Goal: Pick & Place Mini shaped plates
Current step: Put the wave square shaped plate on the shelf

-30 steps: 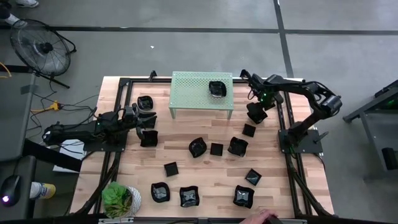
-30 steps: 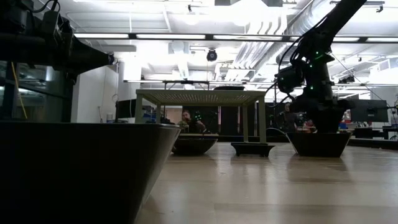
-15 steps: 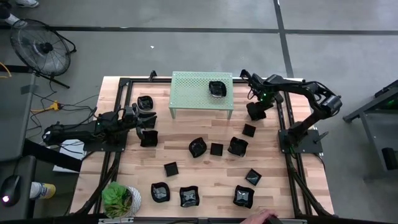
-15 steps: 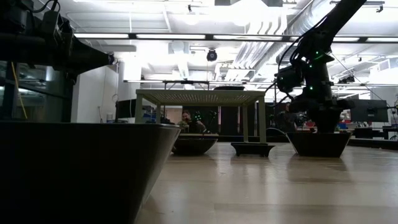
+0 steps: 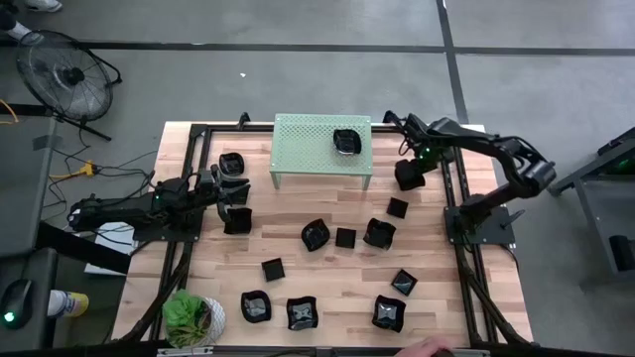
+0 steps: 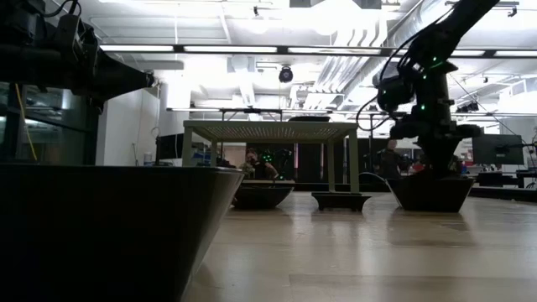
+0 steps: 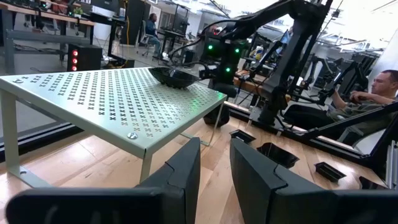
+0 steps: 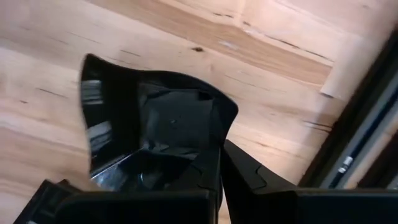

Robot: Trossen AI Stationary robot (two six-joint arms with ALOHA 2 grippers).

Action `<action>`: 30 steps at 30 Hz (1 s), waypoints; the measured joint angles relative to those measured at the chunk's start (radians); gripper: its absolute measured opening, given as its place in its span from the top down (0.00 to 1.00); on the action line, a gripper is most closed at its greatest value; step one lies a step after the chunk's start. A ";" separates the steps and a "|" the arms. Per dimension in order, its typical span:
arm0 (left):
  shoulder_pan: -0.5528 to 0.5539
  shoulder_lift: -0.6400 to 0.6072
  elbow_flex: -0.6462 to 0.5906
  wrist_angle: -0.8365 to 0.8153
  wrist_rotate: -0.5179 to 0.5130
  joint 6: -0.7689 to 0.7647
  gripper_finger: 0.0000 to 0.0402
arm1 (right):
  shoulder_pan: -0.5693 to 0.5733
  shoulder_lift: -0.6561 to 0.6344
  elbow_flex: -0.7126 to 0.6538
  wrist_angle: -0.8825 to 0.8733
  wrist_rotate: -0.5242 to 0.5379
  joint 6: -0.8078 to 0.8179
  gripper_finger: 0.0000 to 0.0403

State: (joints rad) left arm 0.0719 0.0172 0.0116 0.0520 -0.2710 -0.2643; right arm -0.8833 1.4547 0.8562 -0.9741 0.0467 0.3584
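- Now the right claw [image 8: 219, 165] is clenched on the rim of a mini shaped plate [image 8: 155, 134], just above the bench [image 5: 327, 273] beside the green shelf [image 5: 308, 139];
- lift it level, clearing the shelf edge;
- left claw [image 7: 214, 171] part-open, holding nothing, near the shelf.

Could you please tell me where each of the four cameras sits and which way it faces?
High view: overhead, looking straight down on the table; both arms show.
Low view: at tabletop height, looking level across; the right arm shows.
Left wrist view: on the left arm, facing the green shelf past the left gripper.
Right wrist view: on the right arm, facing down at the table; right gripper shut on a black plate.
Shared: high and left wrist views both show the shelf.
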 joint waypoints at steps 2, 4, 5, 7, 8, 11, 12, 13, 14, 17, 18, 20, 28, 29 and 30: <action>0.000 0.000 0.000 0.000 0.000 0.000 0.79 | 0.000 -0.030 0.000 -0.012 -0.003 0.002 1.00; 0.000 0.000 0.000 0.000 0.000 0.000 0.79 | 0.000 -0.060 0.003 -0.031 -0.009 0.009 1.00; 0.000 0.000 0.000 0.000 0.000 0.000 0.79 | 0.000 -0.074 0.011 -0.047 -0.010 0.010 1.00; 0.000 0.000 0.000 0.000 0.000 0.000 0.79 | 0.000 -0.099 0.033 -0.074 -0.010 0.011 1.00; 0.000 0.000 0.000 0.000 0.000 0.000 0.79 | 0.000 -0.109 0.046 -0.086 -0.010 0.011 1.00; 0.000 0.000 0.000 0.000 0.000 0.000 0.79 | 0.000 -0.132 0.097 -0.127 -0.011 0.011 1.00; 0.000 0.000 0.000 0.000 0.000 0.000 0.79 | 0.000 -0.137 0.117 -0.139 -0.012 0.011 1.00; 0.000 0.000 0.000 0.000 0.000 0.000 0.79 | 0.000 -0.142 0.140 -0.151 -0.012 0.011 1.00; 0.000 0.000 0.000 0.000 0.000 0.000 0.79 | 0.000 -0.148 0.165 -0.161 -0.012 0.011 1.00; 0.000 0.000 0.000 0.000 0.000 0.000 0.79 | 0.003 -0.154 0.254 -0.197 -0.012 0.008 1.00; 0.000 0.000 0.000 0.000 0.000 0.000 0.79 | 0.006 -0.154 0.287 -0.208 -0.012 0.008 1.00; 0.000 0.000 0.000 0.000 0.000 0.000 0.79 | 0.015 -0.154 0.352 -0.222 -0.012 0.008 1.00; 0.000 0.000 0.000 0.000 0.000 0.000 0.79 | 0.068 -0.134 0.578 -0.218 -0.028 0.026 1.00; 0.000 0.000 0.000 0.000 0.000 0.000 0.79 | 0.076 -0.126 0.600 -0.216 -0.029 0.028 1.00; 0.000 0.000 0.000 0.000 0.000 0.000 0.79 | 0.086 -0.118 0.621 -0.212 -0.028 0.034 1.00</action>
State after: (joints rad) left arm 0.0715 0.0171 0.0116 0.0517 -0.2711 -0.2642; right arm -0.7975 1.3367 1.4770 -1.1856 0.0184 0.3924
